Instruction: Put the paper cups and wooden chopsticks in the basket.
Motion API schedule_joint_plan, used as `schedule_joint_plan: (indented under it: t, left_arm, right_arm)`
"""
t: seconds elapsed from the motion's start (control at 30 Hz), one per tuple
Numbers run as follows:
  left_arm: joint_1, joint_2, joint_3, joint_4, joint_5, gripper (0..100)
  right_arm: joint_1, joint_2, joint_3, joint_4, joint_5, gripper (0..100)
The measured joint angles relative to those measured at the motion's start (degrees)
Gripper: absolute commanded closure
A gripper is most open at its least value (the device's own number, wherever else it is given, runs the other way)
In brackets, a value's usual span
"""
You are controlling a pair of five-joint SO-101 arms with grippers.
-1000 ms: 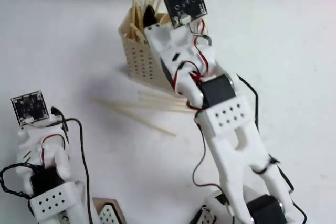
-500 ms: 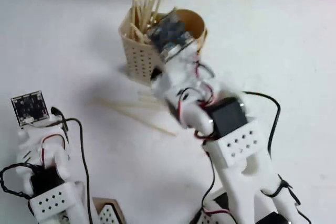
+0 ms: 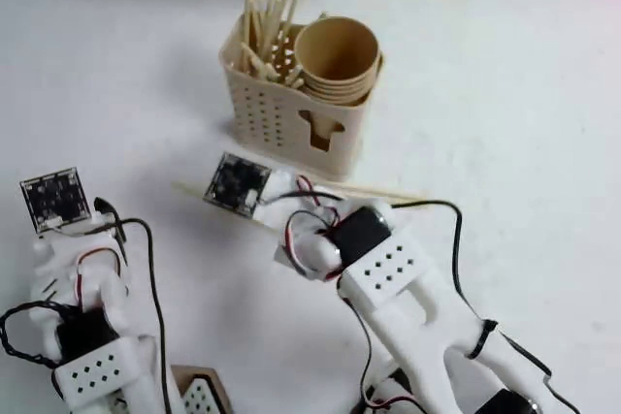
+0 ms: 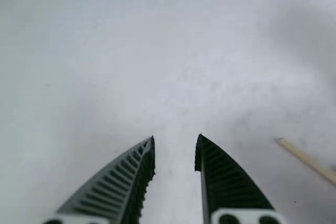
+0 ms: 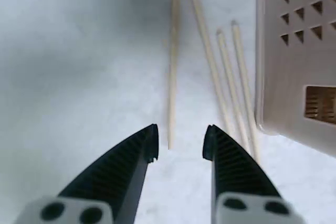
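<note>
The perforated cream basket stands at the table's far middle. It holds a stack of paper cups and several upright wooden chopsticks. Several more chopsticks lie flat on the table in front of the basket, and their ends stick out past the right arm. My right gripper is open and empty, low over the table, just short of the near end of one chopstick. My left gripper is open over bare table, with a chopstick tip off to one side.
The left arm sits at the front left corner and the right arm at the front middle. White table spreads to both sides of the basket. A small wooden block shows at the front edge.
The right arm has drawn back from over the basket and dropped down to the loose chopsticks in front of it, uncovering the cups. The left arm has stayed put.
</note>
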Motion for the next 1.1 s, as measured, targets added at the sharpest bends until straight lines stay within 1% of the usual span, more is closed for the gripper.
schedule_joint_plan:
  t: [0.2,0.37,0.6,0.7,0.87,1.1]
  left_arm:
    - [0.0,0.0,0.0,0.0,0.0,86]
    - [0.0,0.0,0.0,0.0,0.0,86]
    - [0.0,0.0,0.0,0.0,0.0,86]
    - [0.0,0.0,0.0,0.0,0.0,86]
    - [0.0,0.0,0.0,0.0,0.0,86]
    - [0.0,0.0,0.0,0.0,0.0,86]
  right_arm:
    - [0.0,0.1,3.3,-4.7,1.1,84.4]
    - [0.0,6.5,2.9,-6.0,1.1,84.4]
    - [0.0,20.4,-6.0,-6.2,0.9,84.4]
    - [-0.1,26.2,-11.2,-6.2,-2.8,84.4]
    - [-2.6,35.6,-18.8,-6.2,-7.5,84.5]
    - [-5.1,46.9,-27.7,-6.2,-9.1,84.7]
